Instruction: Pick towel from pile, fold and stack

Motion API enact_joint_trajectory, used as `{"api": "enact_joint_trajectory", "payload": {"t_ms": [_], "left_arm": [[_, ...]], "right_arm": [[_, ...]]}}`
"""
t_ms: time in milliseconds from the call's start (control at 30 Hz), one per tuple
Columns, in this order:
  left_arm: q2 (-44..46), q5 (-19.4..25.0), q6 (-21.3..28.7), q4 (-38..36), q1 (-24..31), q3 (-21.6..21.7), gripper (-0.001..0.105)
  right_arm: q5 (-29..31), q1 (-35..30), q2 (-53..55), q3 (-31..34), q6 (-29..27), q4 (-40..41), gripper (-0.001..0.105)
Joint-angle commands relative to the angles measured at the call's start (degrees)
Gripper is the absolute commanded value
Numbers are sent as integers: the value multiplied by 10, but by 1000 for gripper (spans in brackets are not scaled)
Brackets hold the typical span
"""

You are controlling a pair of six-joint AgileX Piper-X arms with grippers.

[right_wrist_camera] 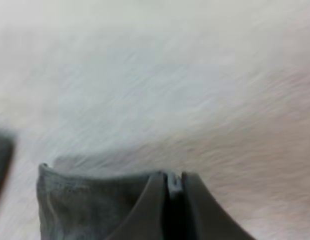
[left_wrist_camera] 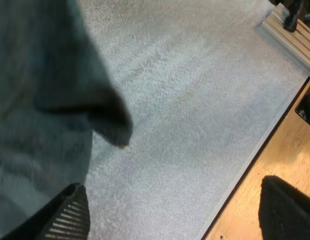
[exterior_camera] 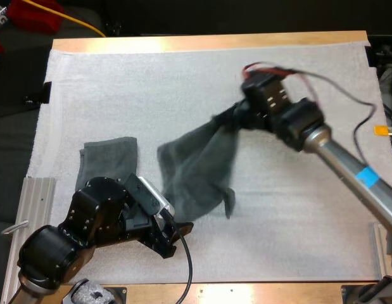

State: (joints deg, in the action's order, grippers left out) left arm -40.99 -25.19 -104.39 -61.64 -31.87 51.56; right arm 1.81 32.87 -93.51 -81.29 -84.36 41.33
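High view: right gripper (exterior_camera: 228, 119) sits over the middle of the white mat (exterior_camera: 297, 221), fingers pinched on the top corner of a dark grey-green cloth towel (exterior_camera: 202, 168). The towel hangs from the grip in a loose, crumpled drape, its lower end touching the mat toward the near side. Left gripper (exterior_camera: 173, 235) is raised over the near-left of the mat, just beside the hanging towel's bottom edge. A second dark grey-green towel (exterior_camera: 110, 157) lies flat on the left of the mat, its near part hidden by the left arm.

Left wrist view: left gripper (left_wrist_camera: 175, 200) has its fingers (left_wrist_camera: 69, 216) spread wide, nothing between them but bare mat (left_wrist_camera: 195, 100). The hanging towel (left_wrist_camera: 44, 100) is close to one finger; can't tell if they touch. Wooden table edge (left_wrist_camera: 275, 150) runs past the other finger.

Right wrist view: right gripper (right_wrist_camera: 174, 200) has its fingers (right_wrist_camera: 144, 210) pressed together on a thin fold of the towel (right_wrist_camera: 79, 200), with mat (right_wrist_camera: 170, 75) beyond.
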Motion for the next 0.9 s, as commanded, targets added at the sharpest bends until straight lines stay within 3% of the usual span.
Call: {"api": "enact_joint_trajectory", "payload": {"t_ms": [0, 133, 233, 500, 867], "left_arm": [[-2, -3, -3, -2, -1, 3, 68], [-2, -3, -3, -2, -1, 3, 68], [-2, -3, -3, -1, -1, 3, 68], [-2, -3, -1, -1, -1, 3, 68], [-2, -3, 1, -1, -1, 3, 68]], "right_arm": [[10, -23, 3, -2, -7, -4, 1], [4, -66, -2, 0, -7, 4, 1], [2, -86, -6, 0, -7, 13, 10], [-51, -94, -6, 0, -7, 33, 69], [-80, -81, 47, 0, -20, 117, 72]]}}
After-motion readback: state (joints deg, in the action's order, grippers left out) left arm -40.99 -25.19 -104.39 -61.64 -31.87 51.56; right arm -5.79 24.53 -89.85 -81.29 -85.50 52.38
